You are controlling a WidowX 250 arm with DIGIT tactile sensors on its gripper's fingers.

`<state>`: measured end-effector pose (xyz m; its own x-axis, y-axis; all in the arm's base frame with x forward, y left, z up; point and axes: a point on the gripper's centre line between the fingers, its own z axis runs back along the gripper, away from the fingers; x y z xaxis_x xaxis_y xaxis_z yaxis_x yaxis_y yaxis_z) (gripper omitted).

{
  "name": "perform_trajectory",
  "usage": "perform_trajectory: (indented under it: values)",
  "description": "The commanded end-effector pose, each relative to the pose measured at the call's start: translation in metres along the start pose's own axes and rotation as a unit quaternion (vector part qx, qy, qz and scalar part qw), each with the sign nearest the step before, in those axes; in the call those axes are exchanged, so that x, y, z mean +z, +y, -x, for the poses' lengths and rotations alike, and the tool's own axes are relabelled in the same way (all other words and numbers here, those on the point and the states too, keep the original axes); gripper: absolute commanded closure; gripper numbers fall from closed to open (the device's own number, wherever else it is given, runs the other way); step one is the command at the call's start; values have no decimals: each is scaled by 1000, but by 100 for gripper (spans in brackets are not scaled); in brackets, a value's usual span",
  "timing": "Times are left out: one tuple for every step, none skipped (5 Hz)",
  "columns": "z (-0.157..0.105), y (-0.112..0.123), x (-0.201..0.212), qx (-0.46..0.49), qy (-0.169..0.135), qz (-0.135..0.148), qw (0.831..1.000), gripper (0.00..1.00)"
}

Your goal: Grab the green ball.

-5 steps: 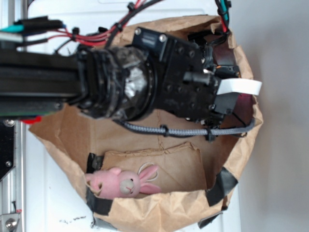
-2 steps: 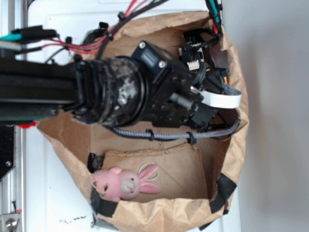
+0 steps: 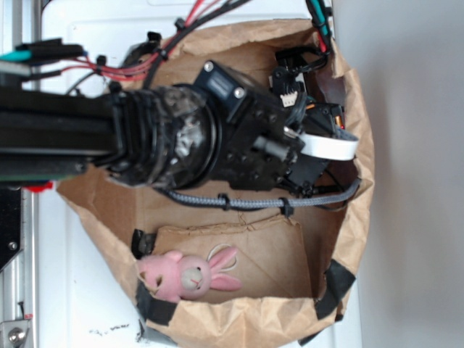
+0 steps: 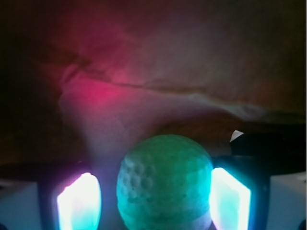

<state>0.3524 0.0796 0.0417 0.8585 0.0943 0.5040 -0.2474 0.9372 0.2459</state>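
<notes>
Green ball (image 4: 164, 184): lies inside the brown paper bag (image 3: 239, 319), between the glowing fingers (image 4: 79, 201) of the pincer (image 4: 153, 201); gap at the left finger, so not yet held. Pink plush bunny (image 3: 187, 274): near bag wall, well apart.

A white surface (image 3: 80, 304) carries a brown paper bag (image 3: 246, 319), rolled open, its rim patched with black tape on the near side. On the bag's creased paper floor a pink plush bunny (image 3: 185, 274) lies near the near-left wall, ears pointing right. The surface's right part looks grey.
</notes>
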Motion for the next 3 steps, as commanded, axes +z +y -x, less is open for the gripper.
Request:
perform_trajectory:
  values:
    - [-9,1,6,-3,-14,5,1000,100]
    - [-10,0,7,0,-13,5,1000,100]
    - [-10,0,9,-2,-7,7,1000,100]
